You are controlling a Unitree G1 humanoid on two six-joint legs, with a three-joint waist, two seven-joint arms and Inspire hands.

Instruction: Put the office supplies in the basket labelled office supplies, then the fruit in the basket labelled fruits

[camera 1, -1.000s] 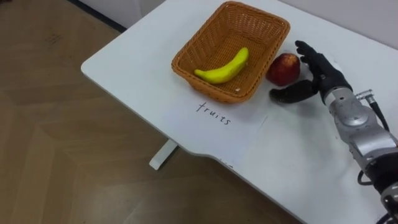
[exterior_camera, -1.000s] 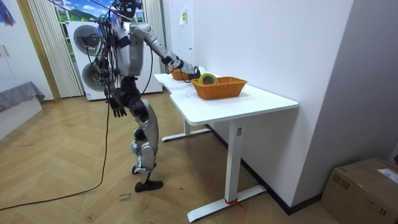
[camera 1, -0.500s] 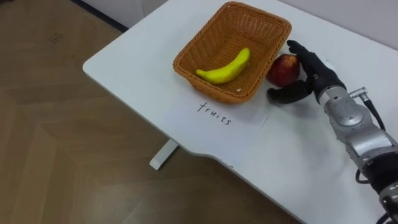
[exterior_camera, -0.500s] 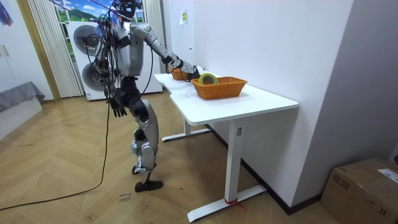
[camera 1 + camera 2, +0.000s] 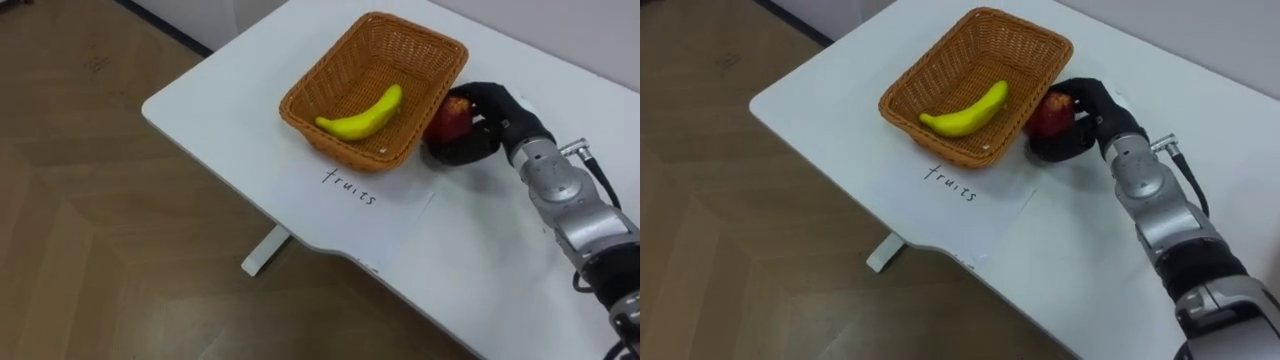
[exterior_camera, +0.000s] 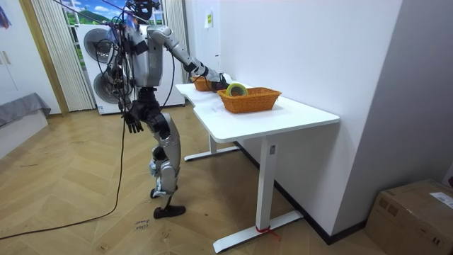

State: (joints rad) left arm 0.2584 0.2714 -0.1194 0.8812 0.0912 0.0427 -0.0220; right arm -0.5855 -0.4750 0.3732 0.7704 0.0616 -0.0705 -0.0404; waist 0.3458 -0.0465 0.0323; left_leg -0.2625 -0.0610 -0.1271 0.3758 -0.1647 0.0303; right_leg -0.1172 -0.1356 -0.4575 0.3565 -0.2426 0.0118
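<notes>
A red apple (image 5: 449, 118) (image 5: 1050, 114) rests on the white table just right of the wicker fruit basket (image 5: 352, 44) (image 5: 940, 56), touching its right wall. My right hand (image 5: 489, 118) (image 5: 1087, 112) has its fingers and thumb curled round the apple. A yellow banana (image 5: 362, 111) (image 5: 965, 113) lies inside the basket. In the room view I stand at the table's end with my right arm stretched over it, and my left hand (image 6: 132, 123) hangs by my hip. A second wicker basket (image 6: 251, 99) holding a roll of tape (image 6: 236, 89) stands further along the table.
A sheet of paper (image 5: 368, 205) with a handwritten label lies in front of the fruit basket, near the table's front edge (image 5: 250, 180). Wood floor lies below on the left. A washing machine (image 6: 99, 64) stands behind me in the room view.
My right hand has moved left to the apple and its fingers have curled shut round it; earlier they were spread beside it. The apple now sits against the basket wall.
</notes>
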